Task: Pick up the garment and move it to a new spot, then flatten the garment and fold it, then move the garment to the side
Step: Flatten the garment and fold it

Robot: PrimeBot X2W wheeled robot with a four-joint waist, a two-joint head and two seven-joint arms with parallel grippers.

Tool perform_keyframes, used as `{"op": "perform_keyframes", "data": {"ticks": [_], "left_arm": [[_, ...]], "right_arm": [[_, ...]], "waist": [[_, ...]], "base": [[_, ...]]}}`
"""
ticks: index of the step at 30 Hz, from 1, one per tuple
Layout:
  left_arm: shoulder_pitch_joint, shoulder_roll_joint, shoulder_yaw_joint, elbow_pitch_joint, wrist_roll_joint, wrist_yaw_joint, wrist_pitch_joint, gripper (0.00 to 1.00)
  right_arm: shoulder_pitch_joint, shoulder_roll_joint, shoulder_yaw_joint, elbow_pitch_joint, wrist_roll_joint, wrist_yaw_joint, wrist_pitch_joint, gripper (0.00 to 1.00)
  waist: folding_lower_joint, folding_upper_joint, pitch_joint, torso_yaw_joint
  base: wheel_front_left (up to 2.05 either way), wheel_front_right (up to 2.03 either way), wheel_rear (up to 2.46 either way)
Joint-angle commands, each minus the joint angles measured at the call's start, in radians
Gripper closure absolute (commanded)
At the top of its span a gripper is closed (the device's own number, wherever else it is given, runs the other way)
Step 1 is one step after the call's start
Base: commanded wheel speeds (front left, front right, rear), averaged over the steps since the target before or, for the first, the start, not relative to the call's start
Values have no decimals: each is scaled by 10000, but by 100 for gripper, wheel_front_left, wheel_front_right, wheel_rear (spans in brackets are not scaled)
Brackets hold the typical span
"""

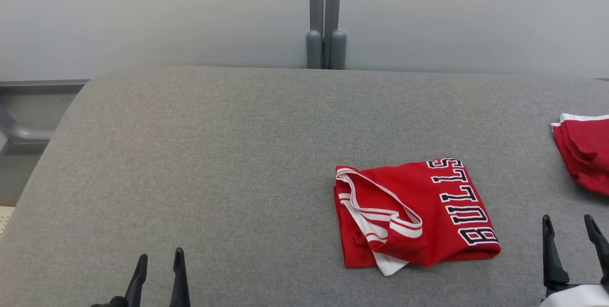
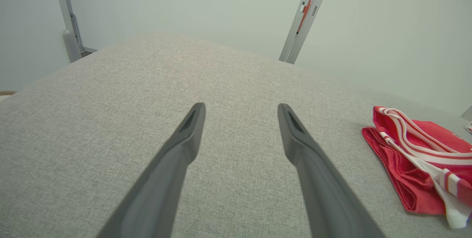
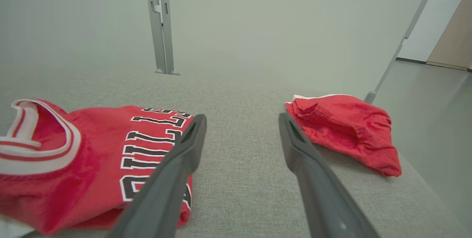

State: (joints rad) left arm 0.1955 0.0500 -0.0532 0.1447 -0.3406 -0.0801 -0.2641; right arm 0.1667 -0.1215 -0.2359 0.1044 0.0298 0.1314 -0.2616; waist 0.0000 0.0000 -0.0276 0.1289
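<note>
The folded red garment (image 1: 414,216) lies flat on the grey bench (image 1: 214,154). The right end effector (image 1: 567,219) is positioned near the garment's right edge, fingers fully spread and empty. The left end effector (image 1: 161,254) is positioned well to the garment's left, likewise spread and empty. A second red cloth (image 1: 585,154) lies to the garment's right.

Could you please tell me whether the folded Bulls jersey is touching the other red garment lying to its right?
Apart. The head view shows a strip of bare gray surface between the Bulls jersey and the other red garment.
</note>
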Motion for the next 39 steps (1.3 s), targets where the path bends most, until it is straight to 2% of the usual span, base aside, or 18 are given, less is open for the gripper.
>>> {"op": "perform_keyframes", "data": {"ticks": [1, 7, 12, 13, 14, 15, 16, 17, 20, 26, 33, 39], "left_arm": [[211, 16, 73, -21, 87, -21, 5, 0], [262, 16, 142, -63, 114, -16, 5, 0], [85, 16, 112, -111, 140, -58, 5, 0], [33, 16, 103, -113, 144, -62, 5, 0], [-37, 16, 84, -98, 147, -80, 5, 0], [-83, 16, 66, -90, 155, -89, 5, 0], [-157, 16, 48, -98, 142, -106, 5, 0], [-209, 16, 4, -90, 120, -122, 5, 0], [-353, 16, -164, -6, 53, -152, 5, 0], [-537, 18, -321, 85, -45, -171, 5, 0], [-763, 18, -416, 145, -71, -173, 5, 0], [-813, 18, -484, 203, -60, -218, 5, 0]], "right_arm": [[150, 50, -37, 24, -58, -16, -40, 0], [33, 78, 141, -139, -91, -16, -41, 0], [-498, 24, 722, -524, 32, -16, -40, 0], [-595, -7, 890, -460, 1, -16, -40, 25], [-749, -51, 1152, -280, -63, -16, -40, 67], [-874, -71, 1422, -39, -124, -16, -34, 77], [-1129, -80, 1736, 231, -223, -16, -35, 91], [-1313, -72, 2057, 592, -298, -16, -32, 100], [-1950, -27, 2943, 2017, -729, -16, -34, 100], [-2885, 448, 3462, 3756, -1189, -16, -34, 100], [-3368, 671, 4481, 4697, -1073, -16, -34, 100], [-3951, 692, 5826, 5231, -139, -16, -34, 100]], "waist": [[0, 0, -31, -52], [0, 0, -13, -153], [0, 0, 186, -82], [0, 0, 243, -51], [0, 0, 307, -7], [0, 0, 386, 31], [0, 0, 492, 66], [0, 0, 598, 103], [0, 0, 840, 241], [0, 0, 1087, 496], [0, 0, 1231, 781], [0, 0, 1310, 1001]], "base": [[0, 0, 0], [0, 0, 0], [0, 0, 0], [0, 0, 0], [0, 0, 0], [0, 0, 0], [0, 0, 0], [0, 0, 0], [0, 0, 0], [0, 0, 0], [0, 0, 0], [0, 0, 0]]}}
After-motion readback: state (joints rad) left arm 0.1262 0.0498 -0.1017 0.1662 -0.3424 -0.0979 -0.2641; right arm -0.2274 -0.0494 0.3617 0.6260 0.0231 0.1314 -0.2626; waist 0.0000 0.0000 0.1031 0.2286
